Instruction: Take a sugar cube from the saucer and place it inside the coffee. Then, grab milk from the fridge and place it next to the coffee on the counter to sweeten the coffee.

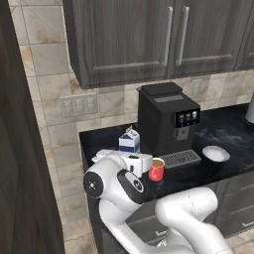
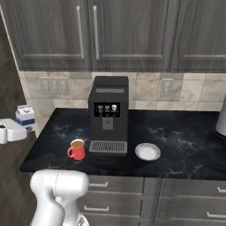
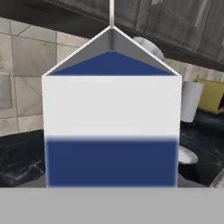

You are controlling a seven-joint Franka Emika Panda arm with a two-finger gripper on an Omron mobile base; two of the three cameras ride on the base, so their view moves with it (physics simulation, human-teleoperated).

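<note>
milk step in hand: the milk (image 1: 129,141) sits upright right in front of the hand, at the left end of the counter (image 1: 225,130), near the coffee (image 1: 157,169) by the black coffee machine (image 1: 166,119). the fingers look closed on the carton's sides, partly spread, though contact itself is hidden. next: set it down beside the mug and let go, keeping it upright.

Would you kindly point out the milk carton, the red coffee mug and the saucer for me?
milk carton (image 1: 129,141): left base view, on its white and blue front face.
coffee mug (image 2: 78,151): right base view, on its red side wall.
saucer (image 2: 148,152): right base view, on the bare white dish surface.
</note>
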